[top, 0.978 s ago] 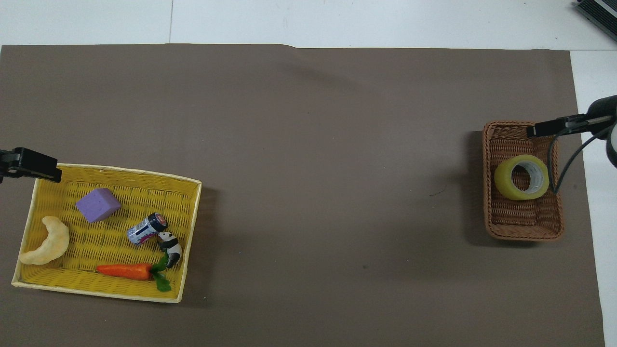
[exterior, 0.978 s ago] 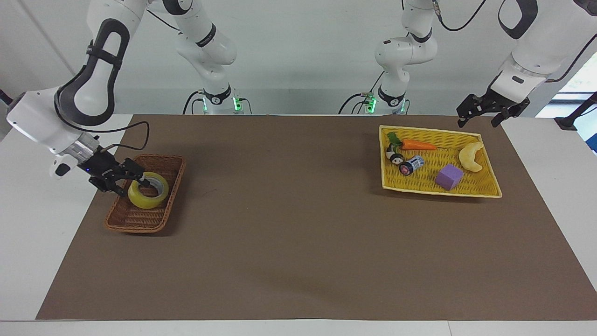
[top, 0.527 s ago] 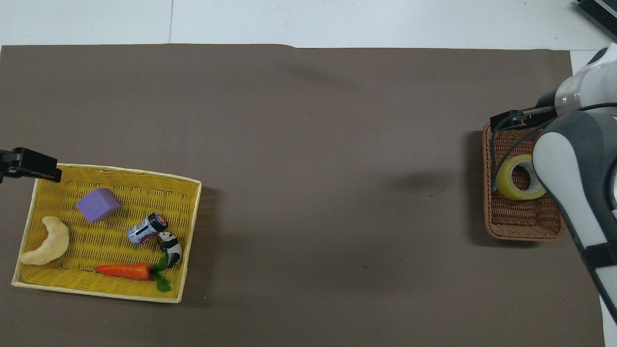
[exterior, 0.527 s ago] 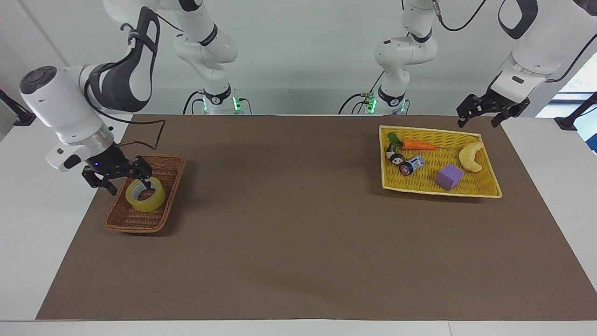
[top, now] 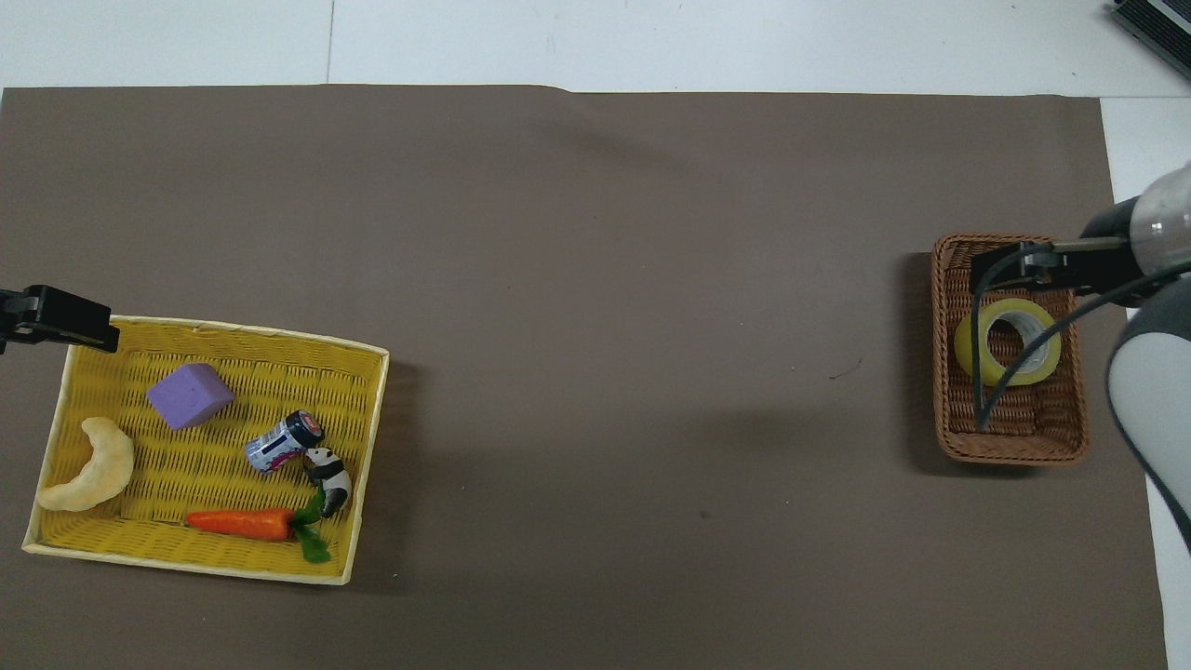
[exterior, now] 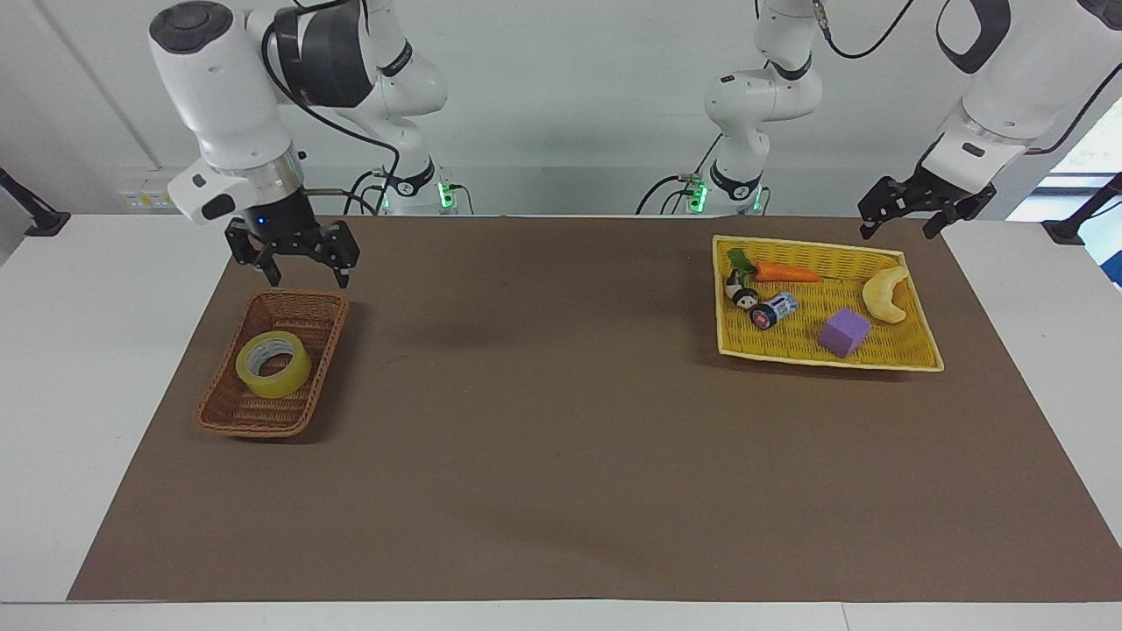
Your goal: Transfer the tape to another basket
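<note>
Two containers are sitting at the table's ends: the tape (exterior: 273, 364) is lying in the wicker basket (exterior: 226, 415) beneath the right gripper (exterior: 301, 272), jaws open and empty, while the left gripper (exterior: 898, 228), also open, is hanging beside the yellow tray (exterior: 912, 355) holding a carrot (exterior: 784, 272), purple block (exterior: 844, 332) and crescent toy (exterior: 885, 294)

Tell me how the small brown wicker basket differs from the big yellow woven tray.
The small brown wicker basket is dark, oblong with rounded corners and raised sides; the yellow woven tray is bright, larger, flatter and square-cornered. The basket holds only the roll of yellowish packing tape; the tray holds several toys. Both are woven and sit on the brown mat.
</note>
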You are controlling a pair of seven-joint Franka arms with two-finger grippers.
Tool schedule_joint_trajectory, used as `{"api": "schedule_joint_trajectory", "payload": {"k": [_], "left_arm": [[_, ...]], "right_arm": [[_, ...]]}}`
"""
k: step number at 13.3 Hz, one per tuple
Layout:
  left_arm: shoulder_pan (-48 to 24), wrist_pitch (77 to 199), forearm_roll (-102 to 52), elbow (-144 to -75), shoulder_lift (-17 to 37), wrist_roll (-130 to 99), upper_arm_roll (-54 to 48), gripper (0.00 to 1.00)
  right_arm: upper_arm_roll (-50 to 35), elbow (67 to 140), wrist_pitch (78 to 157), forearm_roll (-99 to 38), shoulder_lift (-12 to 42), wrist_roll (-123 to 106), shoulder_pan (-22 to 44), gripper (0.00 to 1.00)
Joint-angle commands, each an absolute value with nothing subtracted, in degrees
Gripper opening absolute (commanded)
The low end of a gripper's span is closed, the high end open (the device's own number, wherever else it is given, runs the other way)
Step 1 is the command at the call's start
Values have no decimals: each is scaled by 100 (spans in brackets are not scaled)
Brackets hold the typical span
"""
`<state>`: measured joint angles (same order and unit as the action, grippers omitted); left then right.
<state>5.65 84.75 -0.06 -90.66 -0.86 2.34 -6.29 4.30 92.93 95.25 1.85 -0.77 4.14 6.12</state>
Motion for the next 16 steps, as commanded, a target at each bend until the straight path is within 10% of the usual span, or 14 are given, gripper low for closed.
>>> {"api": "schedule_joint_trajectory", "payload": {"k": [1, 16], "left_arm": [[633, 8332, 62, -8930, -53, 264, -677, 100], [624, 8358, 70, -8930, -53, 264, -677, 100]], "right_arm": [[387, 8984, 8889, 185, -272, 510, 571, 100], [492, 8921, 8227, 44, -729, -105, 483, 100]]}}
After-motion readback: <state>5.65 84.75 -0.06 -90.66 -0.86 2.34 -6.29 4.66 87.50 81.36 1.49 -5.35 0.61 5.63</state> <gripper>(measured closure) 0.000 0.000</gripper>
